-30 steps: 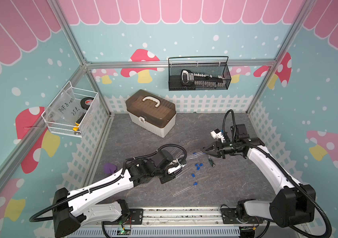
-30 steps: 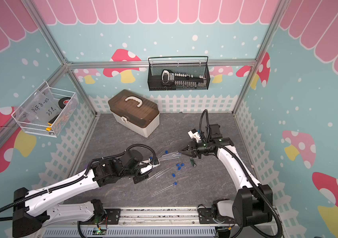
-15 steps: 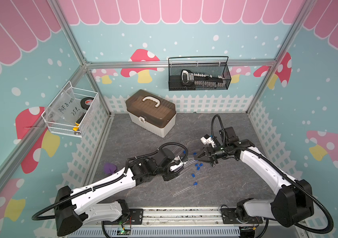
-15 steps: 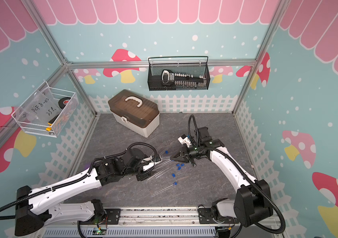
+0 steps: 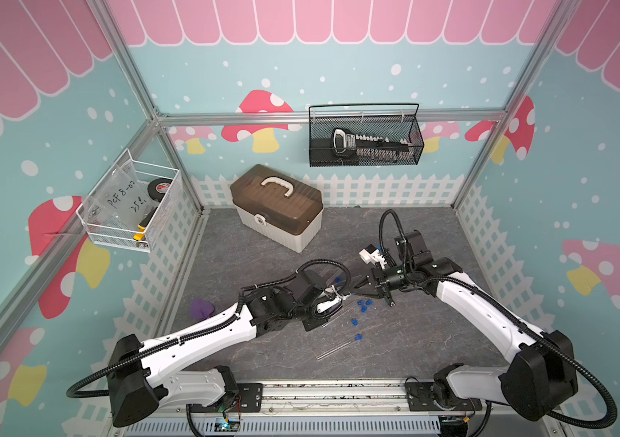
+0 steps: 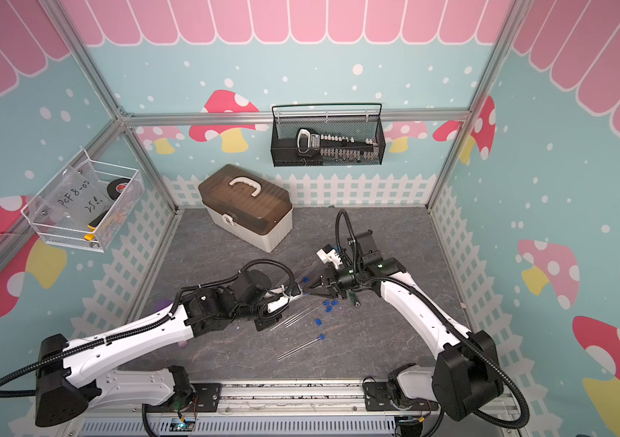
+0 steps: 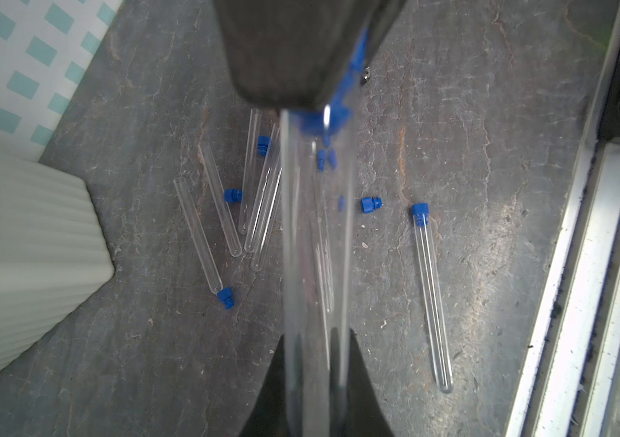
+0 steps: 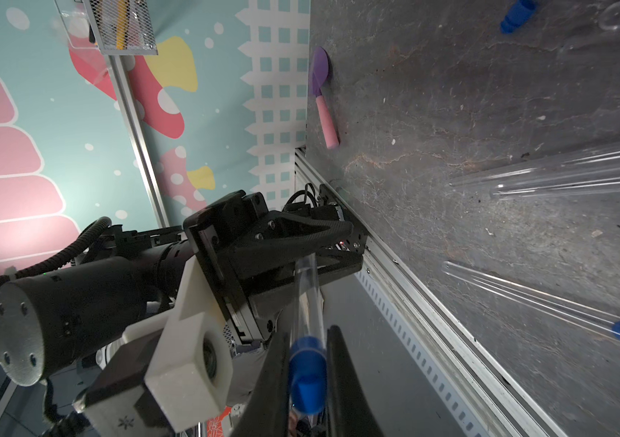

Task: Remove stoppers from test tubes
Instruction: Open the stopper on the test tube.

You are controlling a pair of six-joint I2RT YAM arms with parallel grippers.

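My left gripper is shut on a clear test tube that points away from it toward the right arm. The tube's far end carries a blue stopper, and my right gripper is shut on that stopper. In both top views the two gripper tips meet above mid-floor: left gripper, right gripper. Several empty tubes and loose blue stoppers lie on the grey floor. One stoppered tube lies apart toward the front rail.
A brown-lidded tool box stands at the back left of the floor. A purple and pink scoop lies by the left fence. A black wire basket and a white one hang on the walls. The metal rail runs along the front.
My right gripper has travelled left and slightly forward until its tip meets the left gripper's tube. The left arm has shifted only a little.
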